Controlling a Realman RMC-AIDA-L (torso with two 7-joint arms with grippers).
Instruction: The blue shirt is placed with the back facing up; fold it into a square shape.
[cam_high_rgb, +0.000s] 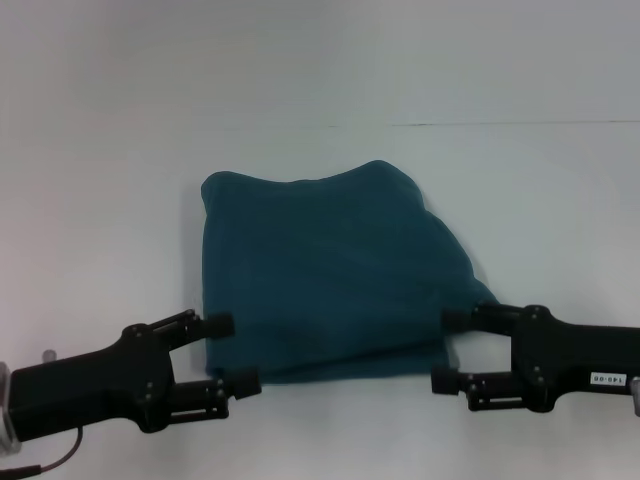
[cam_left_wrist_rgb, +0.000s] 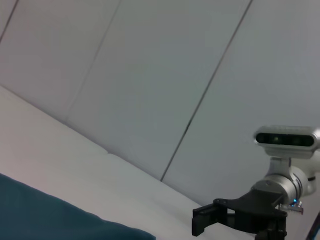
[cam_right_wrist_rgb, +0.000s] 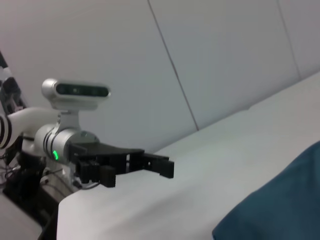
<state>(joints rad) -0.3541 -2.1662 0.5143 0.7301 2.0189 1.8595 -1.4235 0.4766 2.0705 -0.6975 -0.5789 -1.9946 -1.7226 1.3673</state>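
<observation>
The blue shirt (cam_high_rgb: 320, 275) lies folded into a rough square at the middle of the white table, its far edge wavy and its right side bulging outward. My left gripper (cam_high_rgb: 232, 353) stands open at the shirt's near left corner, fingers pointing inward. At the near right corner my right gripper (cam_high_rgb: 450, 349) is open too, facing the left one. Neither holds fabric. The left wrist view shows a strip of the shirt (cam_left_wrist_rgb: 50, 220) and the right gripper (cam_left_wrist_rgb: 212, 223) farther off. The right wrist view shows the shirt's edge (cam_right_wrist_rgb: 280, 210) and the left gripper (cam_right_wrist_rgb: 150, 165).
The white table (cam_high_rgb: 110, 200) spreads around the shirt on all sides. A pale wall with panel seams (cam_left_wrist_rgb: 210, 85) rises behind the table. A thin line (cam_high_rgb: 500, 124) marks the table's far edge.
</observation>
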